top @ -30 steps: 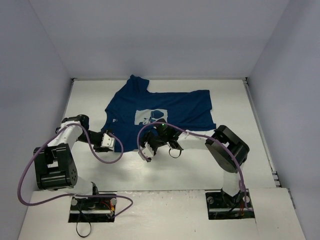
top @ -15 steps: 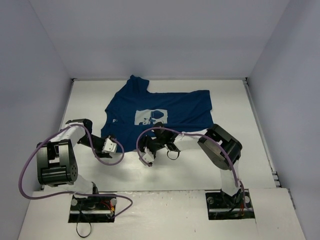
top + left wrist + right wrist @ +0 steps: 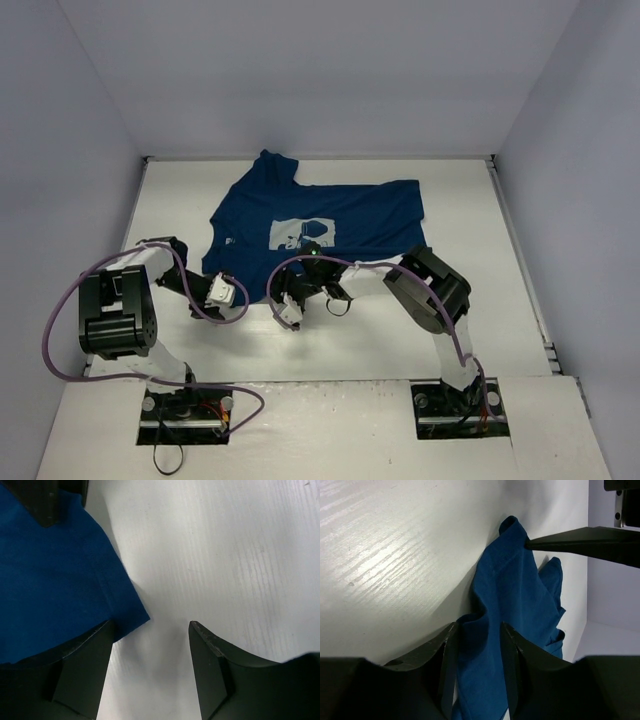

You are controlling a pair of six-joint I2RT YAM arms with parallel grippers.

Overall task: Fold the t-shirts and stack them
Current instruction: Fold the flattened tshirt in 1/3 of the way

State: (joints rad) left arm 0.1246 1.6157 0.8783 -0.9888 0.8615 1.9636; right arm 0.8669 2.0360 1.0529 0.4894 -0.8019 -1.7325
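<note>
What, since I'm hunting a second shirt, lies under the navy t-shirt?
White table shows around the edges of the navy t-shirt; anything beneath the cloth is hidden.

The navy blue t-shirt bears a pale square print with dark blue shapes, the table under the t-shirt is white with faint grain, the arms beside it are black and white with purple cables, and the walls are pale grey.
</note>
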